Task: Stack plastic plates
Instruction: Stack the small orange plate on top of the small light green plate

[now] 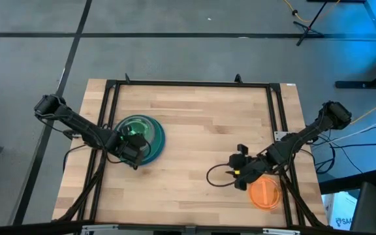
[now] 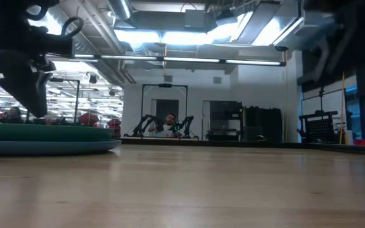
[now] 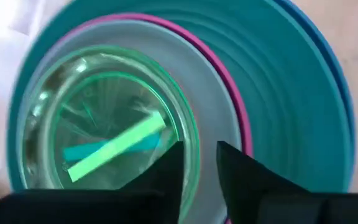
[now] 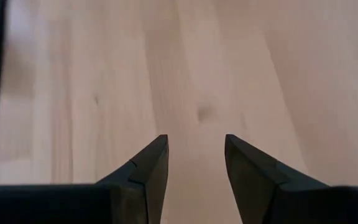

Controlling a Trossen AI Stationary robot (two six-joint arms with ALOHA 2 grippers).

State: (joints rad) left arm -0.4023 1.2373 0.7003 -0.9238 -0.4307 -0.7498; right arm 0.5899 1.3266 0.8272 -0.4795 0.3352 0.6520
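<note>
Sitting on the left half of the desk [image 1: 201, 124] is the stack of plates [image 1: 139, 138]: from above it reads as a blue rim with green inside. The left wrist view tells more, showing a blue plate [image 3: 334, 81] at the bottom, a teal plate [image 3: 291, 93] on it, a magenta rim [image 3: 232, 93] and a grey-looking plate within that, and a clear green plate [image 3: 104, 124] on top, with a bright green strip on it. The low view shows only the stack's edge, dark teal layers lying flat on the wood.

The left tool [image 3: 199, 165] hangs over the near edge of the stack, its fingers apart with a narrow gap and nothing between them; one tip overlaps the green plate's rim, though I cannot tell whether it touches.

An orange plate [image 1: 265, 193] lies alone near the desk's right front corner, seen only from above. The right tool [image 4: 196, 162] hovers just beside it over bare wood, fingers spread and empty.

Beyond the desk, the low view shows a person far back in the room.
</note>
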